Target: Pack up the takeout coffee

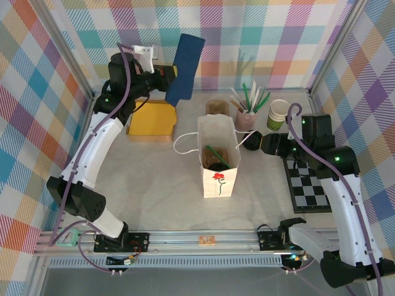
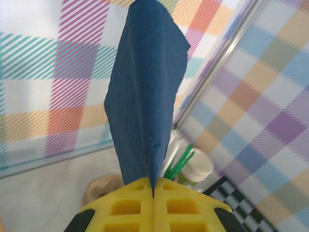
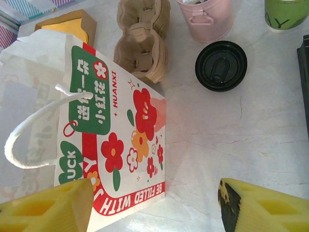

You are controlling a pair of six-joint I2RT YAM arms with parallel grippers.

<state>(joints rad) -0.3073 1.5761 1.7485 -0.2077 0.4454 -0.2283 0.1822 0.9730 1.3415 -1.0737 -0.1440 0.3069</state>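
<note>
Seen from above, a white paper bag (image 1: 219, 179) stands open at the centre of the surface (image 1: 154, 179). The takeout coffee (image 1: 215, 164) sits inside it, its black lid facing up, with a green straw (image 1: 217, 155) slanting above.

At the bag's eleven o'clock, the left hand (image 2: 153, 189) is pinched tight on a blue napkin (image 2: 145, 87), held upright near a yellow box (image 1: 151, 120).

At the bag's three o'clock, the right hand (image 3: 155, 200) is spread wide and empty, near a loose black lid (image 3: 221, 65).

The napkin probably goes in next. It should be carried over the bag's mouth, lowered between the handles and released gently, so the bag does not tip.
</note>
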